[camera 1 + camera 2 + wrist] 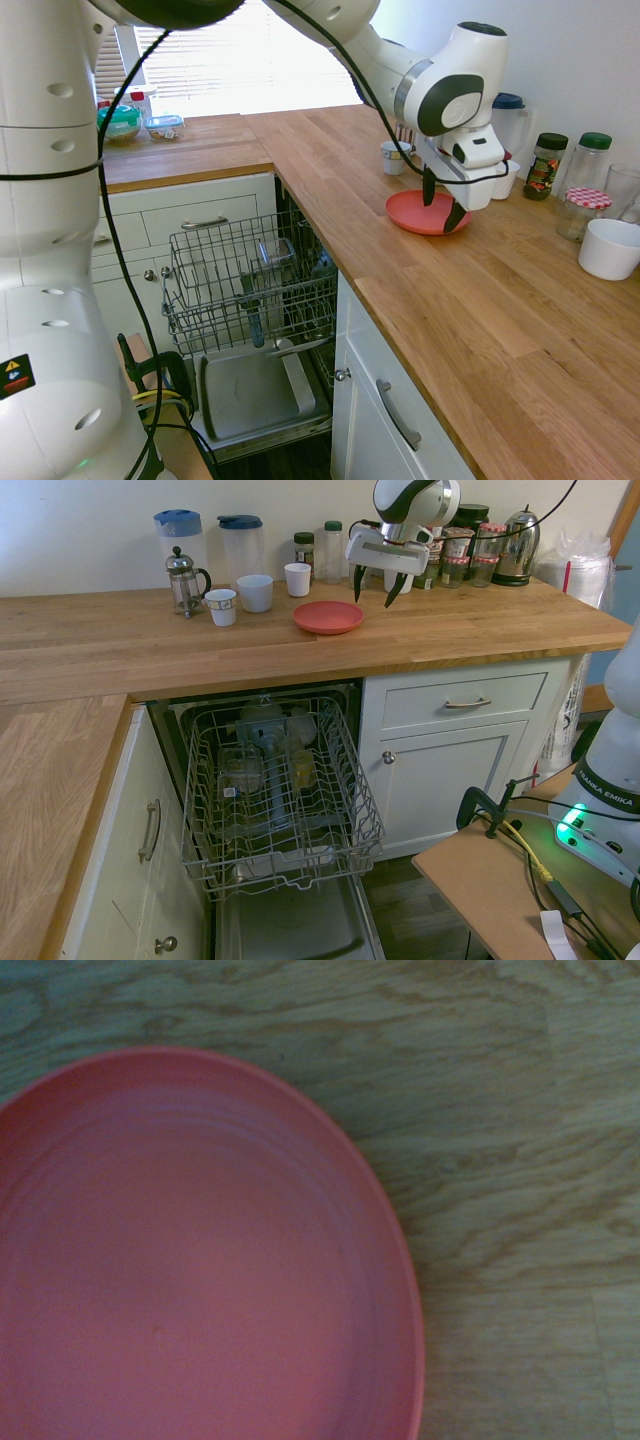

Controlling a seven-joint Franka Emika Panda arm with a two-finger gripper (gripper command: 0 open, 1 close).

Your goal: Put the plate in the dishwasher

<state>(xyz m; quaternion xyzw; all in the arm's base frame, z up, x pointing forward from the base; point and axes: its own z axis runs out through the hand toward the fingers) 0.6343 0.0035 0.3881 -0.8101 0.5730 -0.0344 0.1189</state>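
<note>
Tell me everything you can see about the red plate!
The plate is round, coral-red and plain, and looks like plastic, with a low rim and faint rings inside. It is empty and lies flat on the wooden counter, near white cups. The open gripper hangs well above its edge, not touching it.

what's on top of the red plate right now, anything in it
Nothing lies in the plate: the wrist view shows its inside bare. It sits flat on the wooden counter. The open gripper hangs above its edge, not touching. The counter under the plate is bare.
</note>
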